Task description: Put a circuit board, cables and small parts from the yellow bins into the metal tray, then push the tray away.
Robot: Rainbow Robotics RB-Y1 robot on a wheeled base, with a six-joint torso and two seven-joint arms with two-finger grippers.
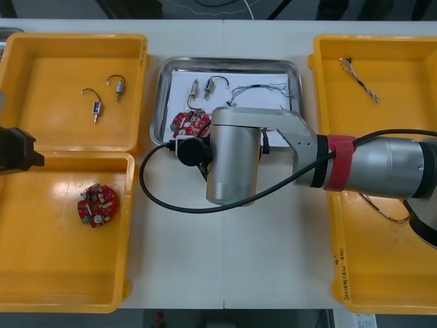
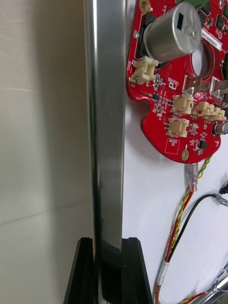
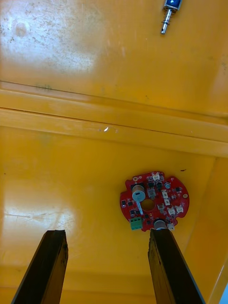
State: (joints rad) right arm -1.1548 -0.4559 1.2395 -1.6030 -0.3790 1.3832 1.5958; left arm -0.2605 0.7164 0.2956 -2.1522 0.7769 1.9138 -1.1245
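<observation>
The shiny rectangular metal tray [image 1: 161, 89], white inside, lies toward the far edge of the light table [image 1: 273, 273], with its long axis across the table. The right gripper [image 2: 108, 251] pinches its near rim, fingers narrow. A round red circuit board [image 1: 190, 123] fills the tray's near-left corner, a red-and-yellow cable [image 2: 178, 223] beside it. The left gripper [image 3: 107, 235] hovers, fingers wide, over the near-left yellow plastic bin [image 1: 41, 273], which holds a second red board [image 1: 97, 203].

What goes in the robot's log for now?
right gripper: shut on metal tray rim | in tray: circuit board, cables, small metal parts | left gripper: open over yellow bin
</observation>
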